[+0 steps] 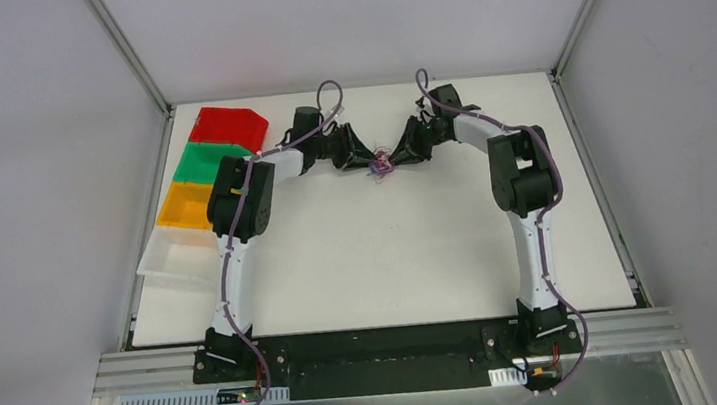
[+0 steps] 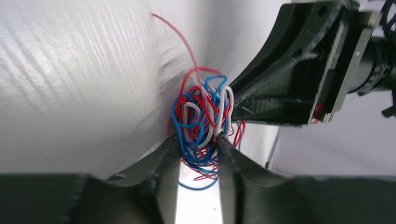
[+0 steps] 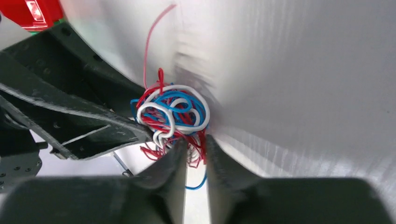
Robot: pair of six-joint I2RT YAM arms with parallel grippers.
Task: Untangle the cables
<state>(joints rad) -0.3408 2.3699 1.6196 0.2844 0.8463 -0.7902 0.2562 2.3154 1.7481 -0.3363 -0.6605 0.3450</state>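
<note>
At the desk's (image 1: 391,259) upper centre, the cables (image 1: 382,166) sit tangled between the left end effector (image 2: 198,140) and right end effector (image 3: 196,140), each nearly shut on strands from opposite sides, seemingly to pull them apart.

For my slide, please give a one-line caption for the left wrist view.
Left gripper straddling a tangle of red, blue and white cables, right gripper at its far side.

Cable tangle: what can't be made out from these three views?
- Top external: the cables are too small; strands cannot be counted or traced.
- Left wrist: the left tool hides the tangle's lower part; grip on strands unclear.
- Right wrist: the right tool hides the lower strands; grip unclear; the table behind is blurred.
</note>
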